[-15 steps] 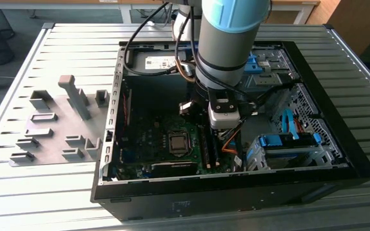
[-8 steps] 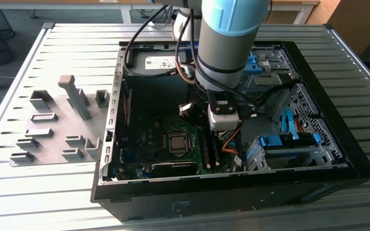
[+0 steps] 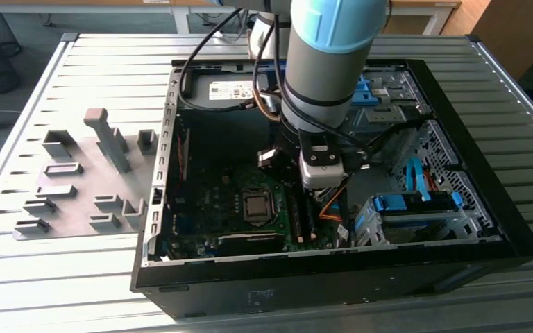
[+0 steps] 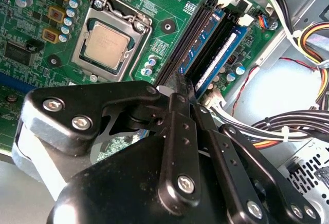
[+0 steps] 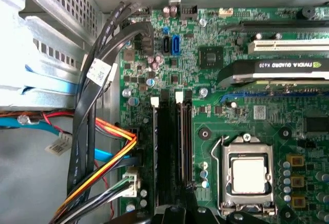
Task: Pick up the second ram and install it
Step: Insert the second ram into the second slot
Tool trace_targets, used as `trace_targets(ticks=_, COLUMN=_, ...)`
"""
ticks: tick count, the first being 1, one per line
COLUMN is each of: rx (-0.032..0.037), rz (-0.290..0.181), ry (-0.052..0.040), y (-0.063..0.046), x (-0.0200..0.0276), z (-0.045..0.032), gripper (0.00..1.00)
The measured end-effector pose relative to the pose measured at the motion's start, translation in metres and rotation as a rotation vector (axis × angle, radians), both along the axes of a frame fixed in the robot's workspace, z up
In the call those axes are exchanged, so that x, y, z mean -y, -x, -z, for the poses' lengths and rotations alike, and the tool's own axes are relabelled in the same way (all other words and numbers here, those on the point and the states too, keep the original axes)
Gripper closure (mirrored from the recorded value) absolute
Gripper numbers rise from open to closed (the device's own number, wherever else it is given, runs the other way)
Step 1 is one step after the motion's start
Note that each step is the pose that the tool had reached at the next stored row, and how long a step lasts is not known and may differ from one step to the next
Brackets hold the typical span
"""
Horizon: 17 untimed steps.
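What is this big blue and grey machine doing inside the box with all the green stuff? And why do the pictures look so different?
That machine is a robot arm. It reaches into an open computer case that lies on a metal table. One picture is taken by a camera standing off to the side. The other two are taken by cameras riding on the arm, so they look closely at the green circuit board.

The black part at the arm's tip is its end effector, the bit that grabs things. The silver square is the computer's main chip. Beside it, two long thin memory sticks stand in their slots, and the end effector hangs close above one end of them. I cannot tell if it holds anything.

On the table beside the case lies a grey plate with little holders.
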State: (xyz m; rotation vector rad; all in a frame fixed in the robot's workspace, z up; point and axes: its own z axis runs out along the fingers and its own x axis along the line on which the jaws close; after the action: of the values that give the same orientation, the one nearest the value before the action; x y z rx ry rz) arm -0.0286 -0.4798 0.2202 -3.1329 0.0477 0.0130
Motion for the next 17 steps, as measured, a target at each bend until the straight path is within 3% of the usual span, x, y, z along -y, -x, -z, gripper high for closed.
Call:
trace_targets(ticks=1, rx=0.0007, rz=0.000, ry=-0.0033, y=0.000, x=-0.0004, z=-0.0029, gripper=0.89)
trace_targets(ticks=5, rx=-0.0005, rz=0.000, ry=-0.0005, y=0.000, x=0.0000, z=-0.0193, gripper=0.89)
trace_targets(ticks=16, rx=-0.0008, rz=0.000, ry=-0.0003, y=0.000, x=0.0001, z=-0.0203, gripper=0.89)
trace_targets(ticks=17, rx=-0.0008, rz=0.000, ry=-0.0004, y=0.000, x=0.0001, z=-0.0203, gripper=0.83)
